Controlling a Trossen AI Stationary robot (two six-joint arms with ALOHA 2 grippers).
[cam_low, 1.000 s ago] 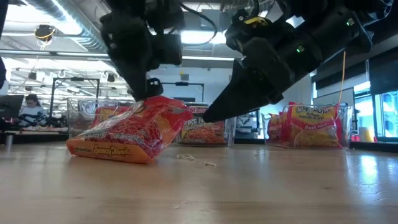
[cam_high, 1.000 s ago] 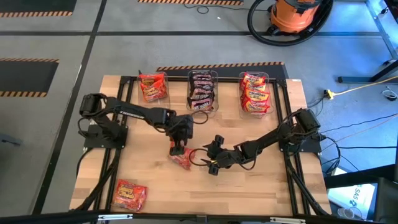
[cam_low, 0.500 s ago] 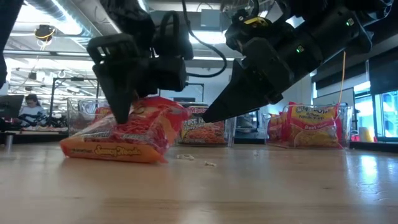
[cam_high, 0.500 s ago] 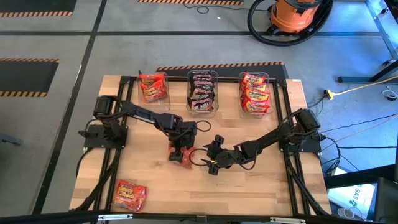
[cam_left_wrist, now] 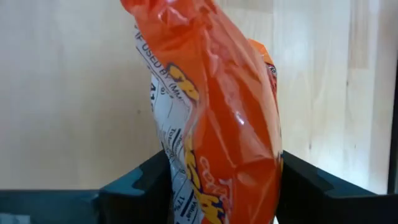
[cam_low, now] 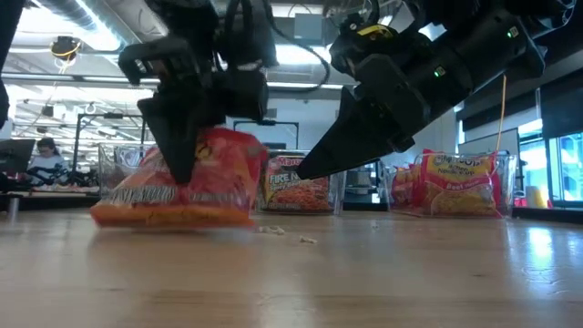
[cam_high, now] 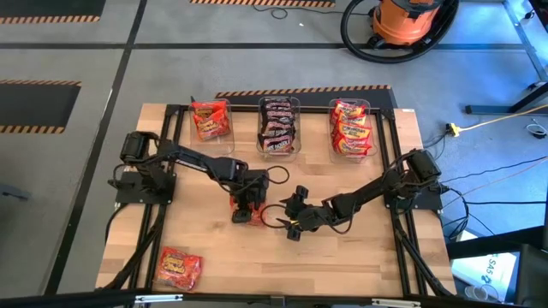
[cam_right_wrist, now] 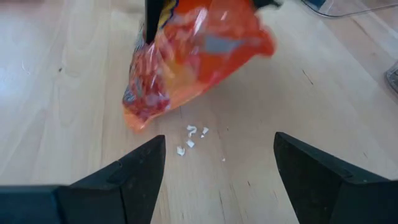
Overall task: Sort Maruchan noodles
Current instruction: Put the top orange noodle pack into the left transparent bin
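From above, the left gripper [cam_high: 247, 205] points down at mid-table over an orange-red ramen packet [cam_high: 249, 214], its body hiding most of the packet so only red edges show below the jaws; whether the jaws pinch cannot be told here; the right gripper [cam_high: 289, 216] lies low just beside it, jaws apart and aimed at the packet with nothing between them; three clear bins [cam_high: 279, 127] stand in a row well beyond both grippers, one with orange-red packets [cam_high: 211, 120], one with dark packets [cam_high: 278, 125], one with red-and-yellow packets [cam_high: 351, 128], and a lone packet [cam_high: 178, 267] lies far off at the near left corner of the wooden table [cam_high: 368, 257]. At table height, the left gripper [cam_low: 187, 169] comes straight down, one dark finger [cam_low: 178, 150] crossing the packet's [cam_low: 196, 178] face while its lower edge rests on the table; the right gripper's pointed finger [cam_low: 328, 150] ends close beside the packet, apart from it; small white crumbs [cam_low: 284, 233] lie on the wood. The left wrist camera shows what the others do not: the packet [cam_left_wrist: 230, 124] stands on edge between the two dark fingers [cam_left_wrist: 140, 186], each pressing a side, so the jaws are clamped on it. The right wrist camera shows its own fingers [cam_right_wrist: 124, 180] spread wide, the packet [cam_right_wrist: 193, 56] ahead of them, tilted, and the crumbs [cam_right_wrist: 191, 138] between packet and jaws.
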